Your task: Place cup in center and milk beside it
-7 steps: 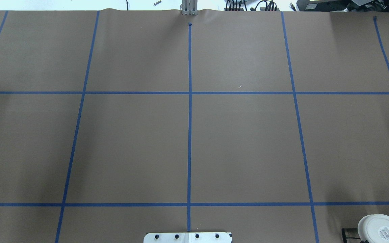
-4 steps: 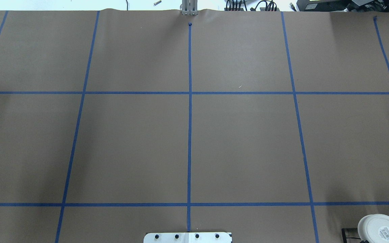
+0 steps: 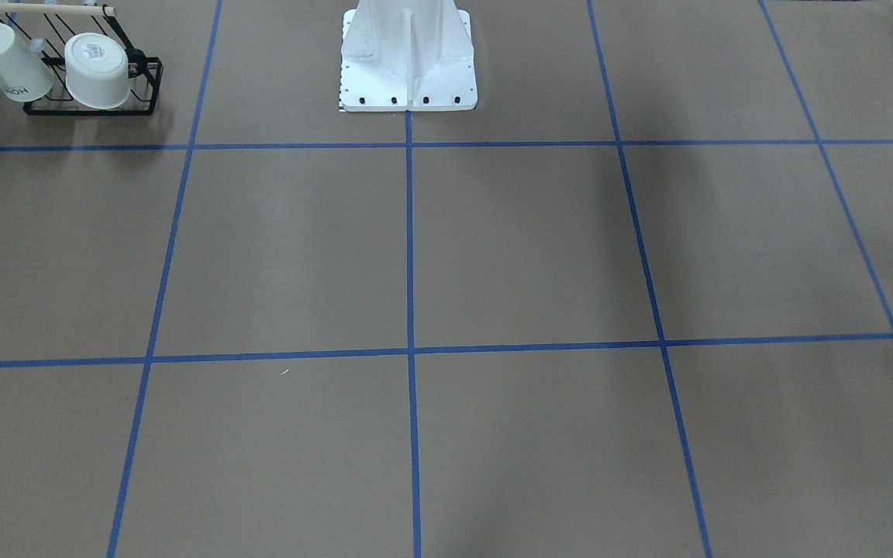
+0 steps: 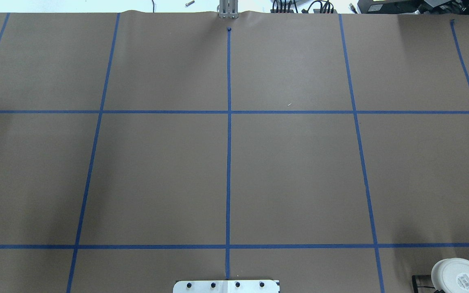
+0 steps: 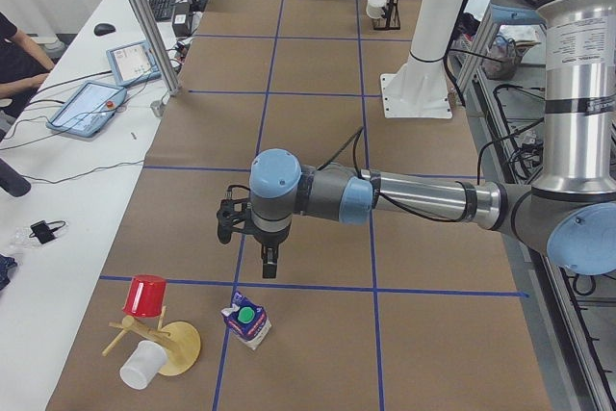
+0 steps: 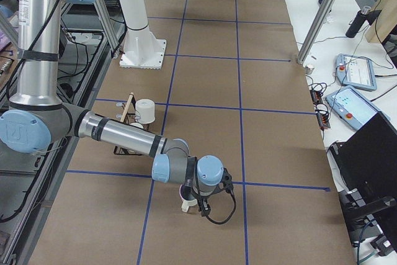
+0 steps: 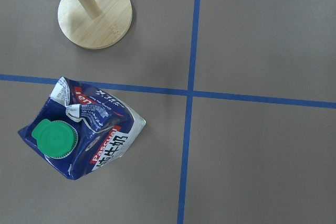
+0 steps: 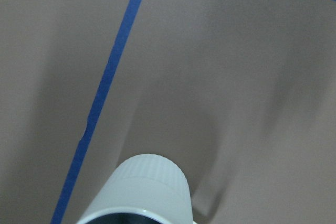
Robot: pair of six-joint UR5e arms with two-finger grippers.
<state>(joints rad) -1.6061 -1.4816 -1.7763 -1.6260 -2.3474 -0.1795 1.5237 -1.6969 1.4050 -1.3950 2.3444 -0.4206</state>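
The milk [image 7: 79, 135], a dark blue carton with a green cap, stands on the brown paper by a blue tape line; it also shows in the exterior left view [image 5: 247, 322]. My left gripper [image 5: 268, 265] hangs above and just beyond it; I cannot tell whether it is open or shut. The cup [image 8: 142, 195], white with a dark inside, fills the bottom of the right wrist view. In the exterior right view the cup [image 6: 185, 202] is right at my right gripper [image 6: 201, 206]; I cannot tell whether the gripper holds it. No fingers show in either wrist view.
A wooden cup stand [image 5: 164, 344] with a red cup [image 5: 146, 295] and a white cup is beside the milk. A black wire rack [image 3: 90, 105] with two white cups stands near my right arm. The robot base [image 3: 408, 62] is at the table's edge.
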